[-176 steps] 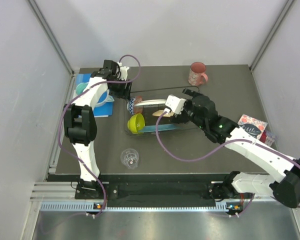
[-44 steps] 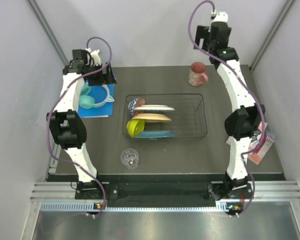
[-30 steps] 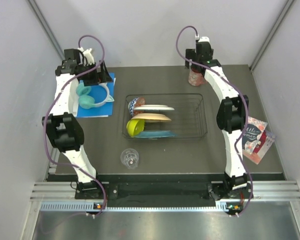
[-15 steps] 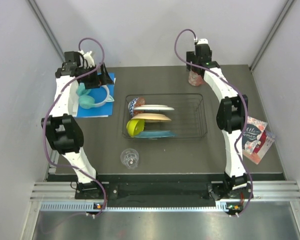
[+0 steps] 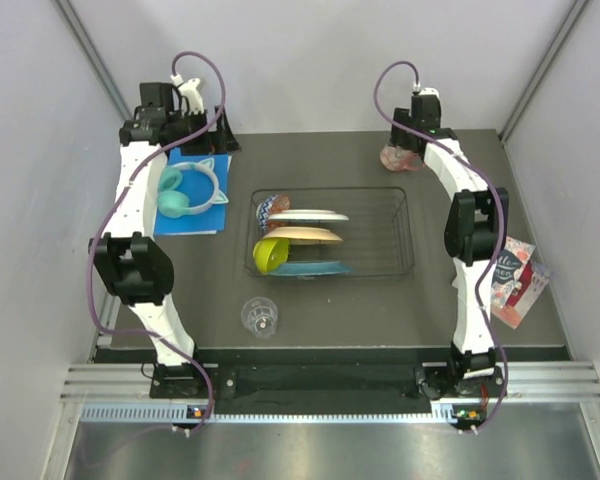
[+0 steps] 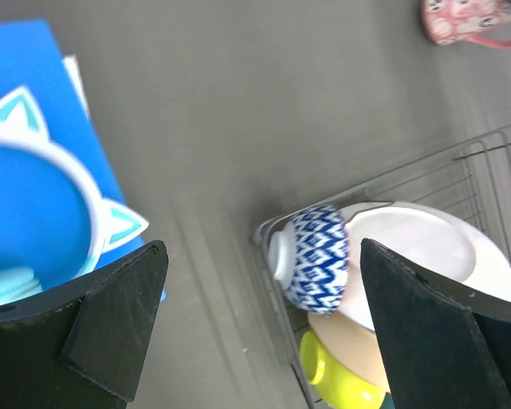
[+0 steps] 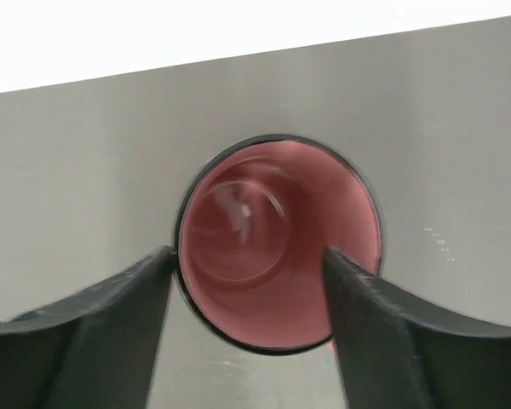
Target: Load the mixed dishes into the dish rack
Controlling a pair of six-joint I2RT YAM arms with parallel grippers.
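The black wire dish rack (image 5: 400, 230) holds the patterned bowl (image 5: 269, 209), the white plate (image 5: 308, 216), the cream plate (image 5: 305, 235), the lime-green bowl (image 5: 271, 250) and the teal plate (image 5: 315, 268). The clear glass (image 5: 261, 316) stands on the table in front of the rack. The pink mug (image 5: 394, 155) is at the back right. My right gripper (image 5: 412, 135) hovers over it. In the right wrist view its open jaws (image 7: 247, 256) straddle the mug's left rim. My left gripper (image 5: 202, 135) is open and empty at the back left, high above the table.
Teal cat-ear headphones (image 5: 185, 190) lie on a blue pad (image 5: 185, 218) left of the rack. A printed card (image 5: 507, 275) lies at the right edge. In the left wrist view the bowl (image 6: 315, 256), white plate (image 6: 426, 247), rack (image 6: 485, 149) and mug (image 6: 460, 19) show between my fingers.
My right arm left the rack, rose and came down over the mug, which now looks slightly tilted. My left gripper rose from the rack's back left corner toward the back.
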